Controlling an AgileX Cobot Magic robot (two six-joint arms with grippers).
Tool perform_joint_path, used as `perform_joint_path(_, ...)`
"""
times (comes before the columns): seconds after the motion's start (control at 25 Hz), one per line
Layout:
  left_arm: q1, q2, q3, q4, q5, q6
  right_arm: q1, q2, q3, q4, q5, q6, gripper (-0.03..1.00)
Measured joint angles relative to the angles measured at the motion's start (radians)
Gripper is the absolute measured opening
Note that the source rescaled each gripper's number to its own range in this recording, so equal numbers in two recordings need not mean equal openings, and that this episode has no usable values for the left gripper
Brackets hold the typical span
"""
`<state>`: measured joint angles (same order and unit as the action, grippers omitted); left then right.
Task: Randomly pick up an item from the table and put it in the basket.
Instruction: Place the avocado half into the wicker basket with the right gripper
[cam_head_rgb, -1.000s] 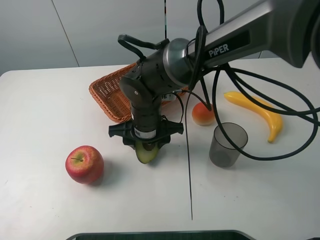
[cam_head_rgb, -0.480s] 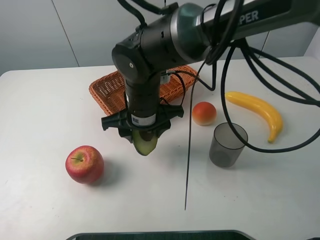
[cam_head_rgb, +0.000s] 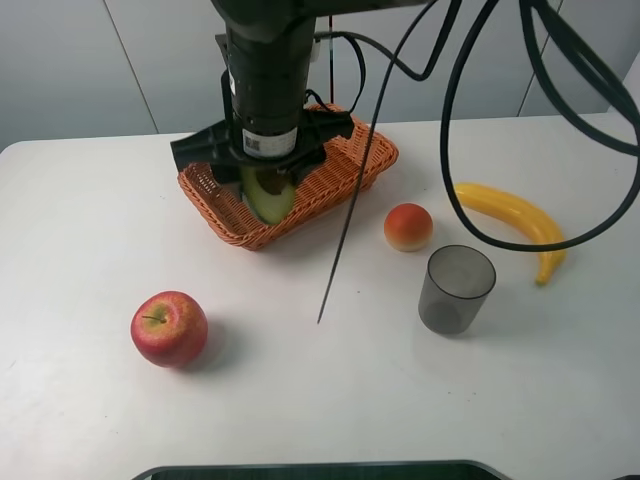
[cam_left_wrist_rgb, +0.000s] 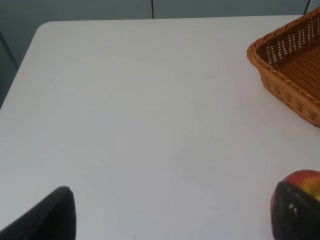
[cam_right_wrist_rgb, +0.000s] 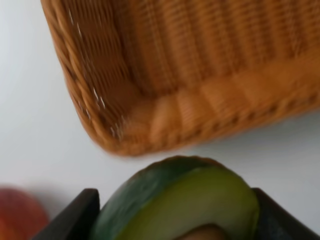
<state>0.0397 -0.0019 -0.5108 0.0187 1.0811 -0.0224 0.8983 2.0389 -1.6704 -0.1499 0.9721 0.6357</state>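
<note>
My right gripper (cam_head_rgb: 267, 192) is shut on the halved avocado (cam_head_rgb: 268, 193), green-skinned with pale flesh, and holds it in the air just in front of the wicker basket (cam_head_rgb: 350, 182). In the right wrist view the avocado (cam_right_wrist_rgb: 187, 197) sits between the dark fingers (cam_right_wrist_rgb: 70, 217) with the basket's corner (cam_right_wrist_rgb: 130, 125) beyond it. The left gripper (cam_left_wrist_rgb: 170, 215) is open and empty above the white table (cam_left_wrist_rgb: 125, 100), far left of the basket (cam_left_wrist_rgb: 290, 65); it is out of the exterior view.
A red apple (cam_head_rgb: 169, 328) lies front left, also in the left wrist view (cam_left_wrist_rgb: 302, 185). A small orange-red fruit (cam_head_rgb: 408, 227), a grey translucent cup (cam_head_rgb: 456, 289) and a yellow banana (cam_head_rgb: 515, 222) lie right of the basket. Black cables hang over the table.
My right gripper has lifted the avocado off the table and carried it back and up, still just in front of the basket.
</note>
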Motion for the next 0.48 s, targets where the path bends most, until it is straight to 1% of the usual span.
perform_joint_path(0.32, 0.0, 0.0, 0.0, 0.0, 0.0, 0.0, -0.048, 0.0, -0.018, -0.158, -0.223, 0.0, 0.06)
perform_joint_path(0.48, 0.0, 0.0, 0.0, 0.0, 0.0, 0.0, -0.069, 0.012, -0.02, -0.206, -0.329, 0.0, 0.05)
